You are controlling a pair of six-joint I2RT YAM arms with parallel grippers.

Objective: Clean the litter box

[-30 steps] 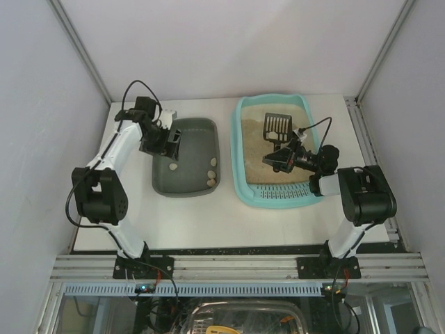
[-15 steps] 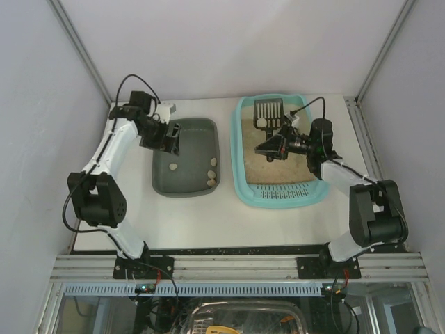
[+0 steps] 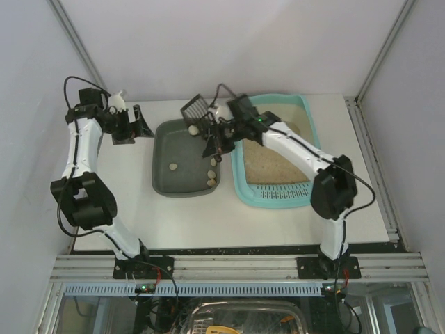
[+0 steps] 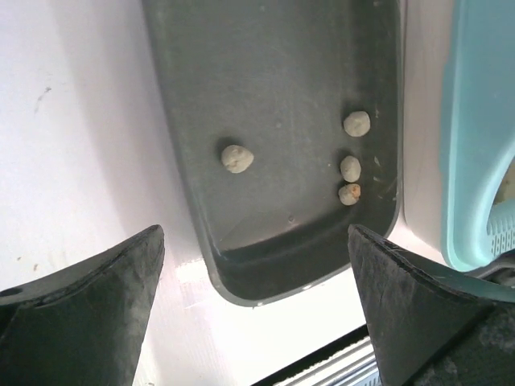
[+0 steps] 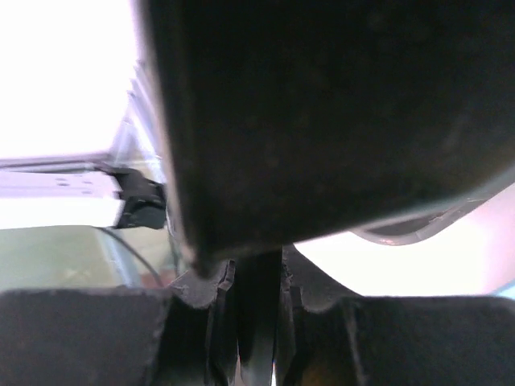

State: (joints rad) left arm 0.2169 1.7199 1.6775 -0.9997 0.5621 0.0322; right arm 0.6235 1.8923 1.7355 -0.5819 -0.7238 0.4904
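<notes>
Right gripper (image 3: pixel 211 133): closing tight on the handle of a black scoop (image 3: pixel 195 107). The arm is reaching from the right side across to the far end of the grey tray (image 3: pixel 186 149). In the wrist view the scoop (image 5: pixel 322 121) is filling most of the frame, with its handle pinched between the fingers (image 5: pixel 201 330).

Scoop: the slotted head is hanging over the grey tray's far rim, tilted.

Left gripper (image 3: pixel 135 126): jaws are standing wide and holding nothing. It is hovering over the table (image 3: pixel 208 216) near its far-left corner, just left of the grey tray.

Litter box (image 3: pixel 237 174): sitting on the right half of the table, long side running far to near. Its left rim is lying just beside the grey tray's right rim and its slotted end is facing the near edge. Beige litter (image 3: pixel 271 167) is covering the floor.

Grey tray: resting left of centre on the table and carrying four pale lumps (image 4: pixel 236 158). One is lying alone toward the left wall and three are clustering by the right wall. A fifth lump (image 3: pixel 192 129) is showing just beneath the scoop head (lying or falling, cannot tell).
</notes>
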